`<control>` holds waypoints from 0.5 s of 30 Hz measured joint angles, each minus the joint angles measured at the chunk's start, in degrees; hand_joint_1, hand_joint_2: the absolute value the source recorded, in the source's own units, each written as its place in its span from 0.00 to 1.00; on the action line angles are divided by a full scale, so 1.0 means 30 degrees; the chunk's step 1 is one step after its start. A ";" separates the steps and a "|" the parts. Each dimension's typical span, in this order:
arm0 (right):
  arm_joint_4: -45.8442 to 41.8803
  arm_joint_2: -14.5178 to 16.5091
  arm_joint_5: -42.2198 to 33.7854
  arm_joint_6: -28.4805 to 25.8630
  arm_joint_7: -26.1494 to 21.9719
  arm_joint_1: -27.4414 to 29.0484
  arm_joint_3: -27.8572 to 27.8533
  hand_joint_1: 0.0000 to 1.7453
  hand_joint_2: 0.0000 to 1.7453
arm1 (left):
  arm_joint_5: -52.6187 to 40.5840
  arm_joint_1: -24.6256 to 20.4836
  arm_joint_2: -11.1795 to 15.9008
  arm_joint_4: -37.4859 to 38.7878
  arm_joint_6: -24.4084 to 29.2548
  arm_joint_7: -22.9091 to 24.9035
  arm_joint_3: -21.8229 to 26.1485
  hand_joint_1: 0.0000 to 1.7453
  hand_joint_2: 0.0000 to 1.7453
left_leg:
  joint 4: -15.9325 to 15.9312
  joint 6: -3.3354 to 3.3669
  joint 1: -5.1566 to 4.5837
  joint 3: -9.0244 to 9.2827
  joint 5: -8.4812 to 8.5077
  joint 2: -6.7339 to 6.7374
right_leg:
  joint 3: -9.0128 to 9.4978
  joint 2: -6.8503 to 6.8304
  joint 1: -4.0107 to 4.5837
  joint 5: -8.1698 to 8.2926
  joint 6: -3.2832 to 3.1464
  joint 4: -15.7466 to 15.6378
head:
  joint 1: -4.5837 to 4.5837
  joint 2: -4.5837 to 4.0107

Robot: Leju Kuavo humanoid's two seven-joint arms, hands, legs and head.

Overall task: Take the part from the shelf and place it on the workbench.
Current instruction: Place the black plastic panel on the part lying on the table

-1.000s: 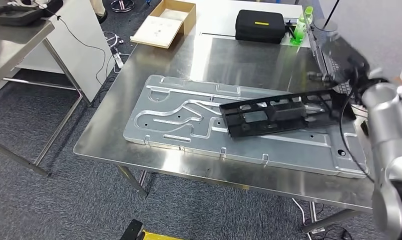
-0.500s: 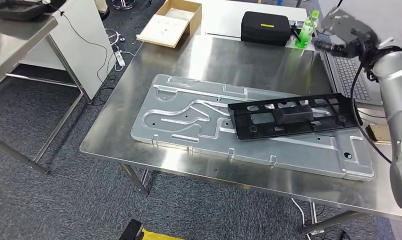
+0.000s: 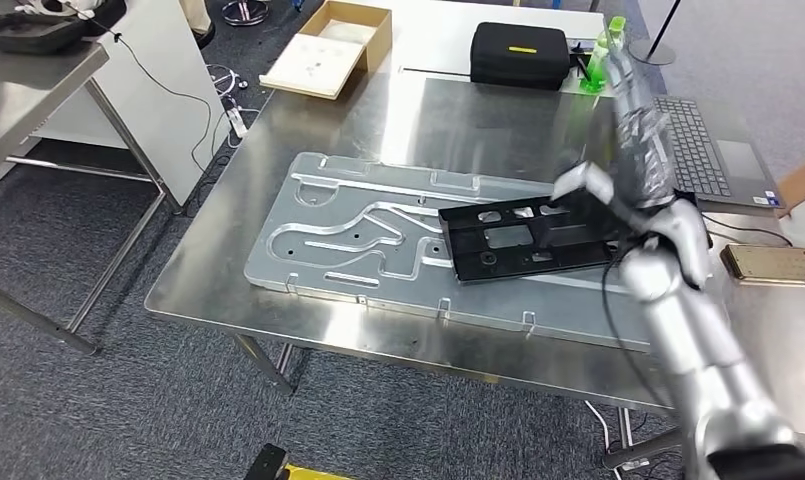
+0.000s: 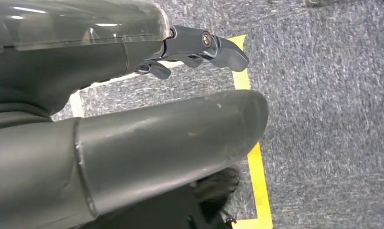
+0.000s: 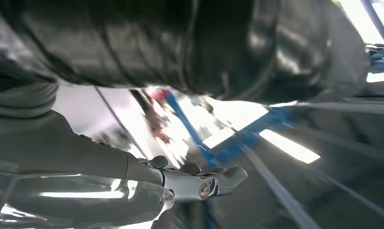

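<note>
In the head view, the right hand (image 3: 633,165), which half a second ago was raised far off by the laptop, now sweeps blurred over the right end of the black plastic part (image 3: 538,238); its fingers look spread and hold nothing. The part lies flat on the aluminium plate (image 3: 358,240) atop the steel workbench (image 3: 208,270), unchanged in place, so the placing looks done. A black case (image 3: 521,50), green bottle (image 3: 600,55), cardboard box (image 3: 328,45), laptop (image 3: 703,150) and phone (image 3: 773,263) sit around; grey carpet lies below. In the left wrist view, the left hand (image 4: 190,47) hangs empty, fingers loosely apart, over carpet with yellow floor tape (image 4: 256,157). The right wrist view is motion-smeared; the hand's fingers (image 5: 213,181) grasp nothing.
</note>
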 joint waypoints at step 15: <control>-0.5969 0.1823 0.4781 -0.3776 -0.1343 0.5574 0.0543 0.00 0.00 | -0.0295 -0.0213 -0.0144 0.0000 0.0102 0.0142 0.0026 0.00 0.00 | -0.1347 0.0562 -0.0038 0.0661 0.0451 -0.0522 | -0.0262 0.0427 -0.0042 -0.0690 0.0604 0.1368 | 0.0024 0.0000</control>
